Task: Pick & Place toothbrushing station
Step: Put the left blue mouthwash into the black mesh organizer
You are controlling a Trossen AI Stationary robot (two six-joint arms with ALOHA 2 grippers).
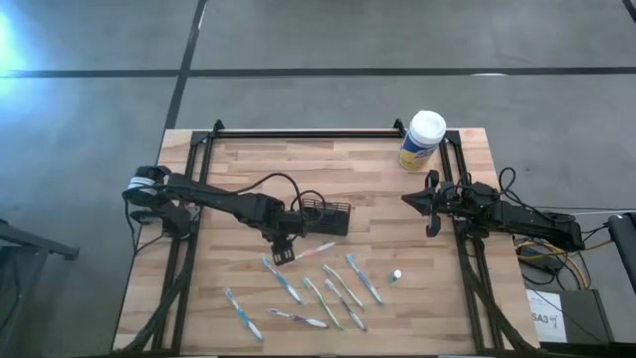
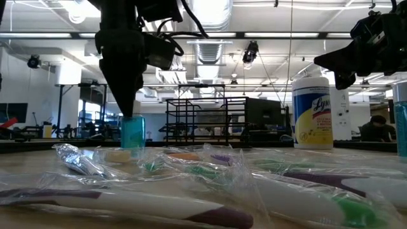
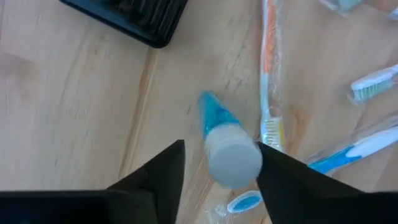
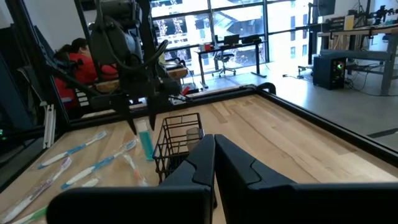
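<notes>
Two arms are in view, but only the left one is placed to act. The left claw (image 1: pixel 283 249) hangs low over the middle of the desk (image 1: pixel 238 169), with its fingers parted on either side of a small blue tube with a white cap (image 3: pixel 227 152). A gap shows on one side of the cap, so I judge the tube straddled rather than clamped.

The black mesh holder (image 1: pixel 324 217) stands on the desk just beside that claw. From above, it lies at about 1 to 2 o'clock from the fingertips. Its long axis runs roughly 9 to 3, slightly tilted, and its open top faces up.

The right claw (image 1: pixel 429 206) waits well apart at the holder's 3 o'clock, near the desk's right rail, with its fingers pressed together. The left arm is therefore clearly the nearer one.

Wrapped toothbrushes (image 1: pixel 338 288) lie scattered at 5 to 6 o'clock from the holder. A white-lidded canister (image 1: pixel 423 140) stands far off at the holder's 2 o'clock (it plays no part here).

Any reach for the holder likely needs a short shift up and to the right, with the fingers turned across its narrow width.
</notes>
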